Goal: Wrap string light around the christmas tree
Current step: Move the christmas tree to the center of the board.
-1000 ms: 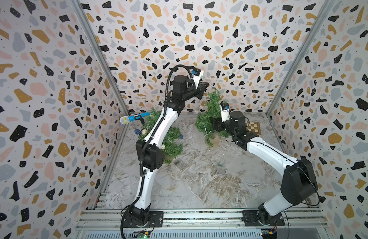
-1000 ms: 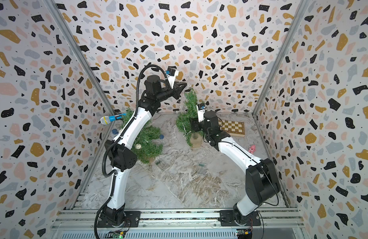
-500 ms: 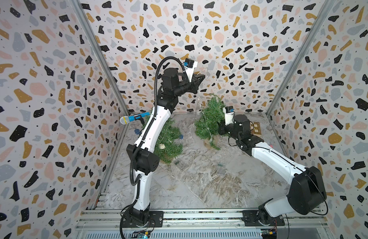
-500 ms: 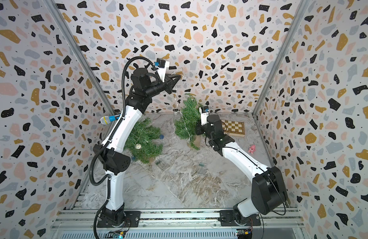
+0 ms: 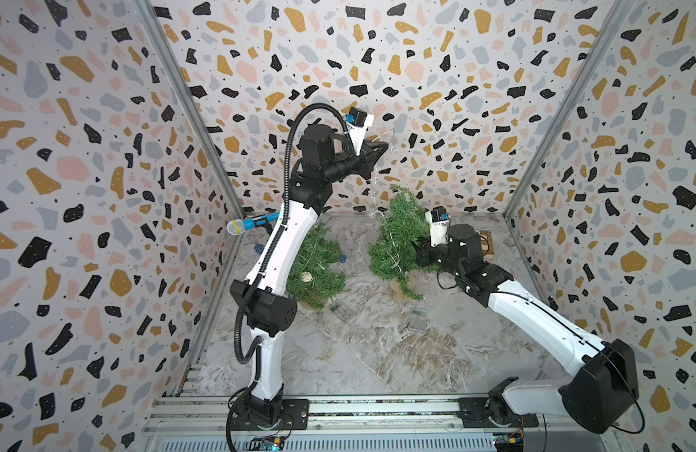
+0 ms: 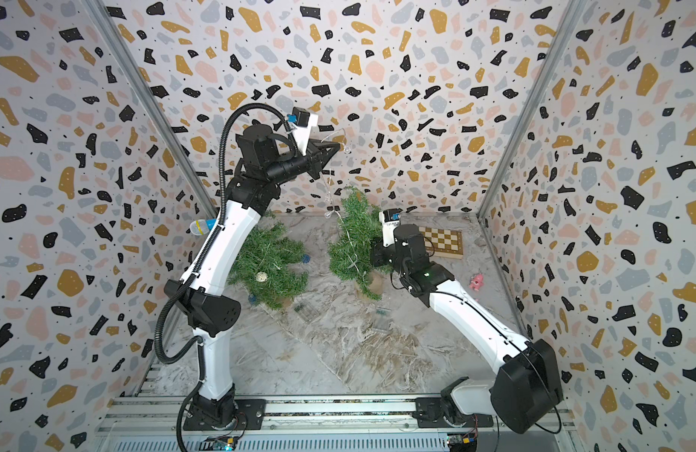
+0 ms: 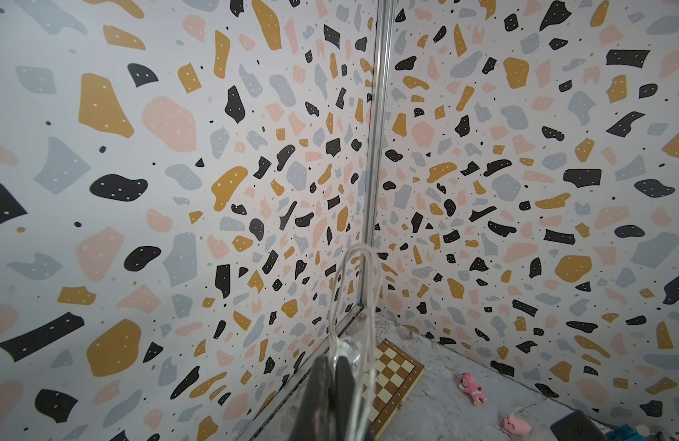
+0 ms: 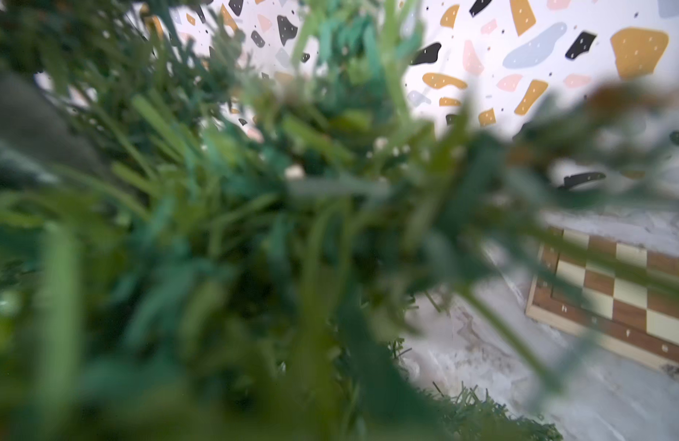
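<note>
While the clear-wire string light (image 5: 375,184) is pinched upper-centre by the left claw (image 5: 382,148), the right claw (image 5: 418,250) is closed inside the green bristly christmas tree (image 5: 393,238).

The left arm (image 5: 287,238) rises from its near-left base with the elbow bent low, the forearm reaching up and far and the wrist turned right. High above the floor, the left gripper (image 5: 382,148) is closed, pinching the string light (image 7: 354,267) between its fingers (image 7: 322,387). The right arm (image 5: 534,317) stretches low from the near-right base toward the far middle. The right gripper (image 5: 416,250) is pushed in among the christmas tree (image 5: 393,235) branches with its jaws closed; whether they grip anything is hidden.
</note>
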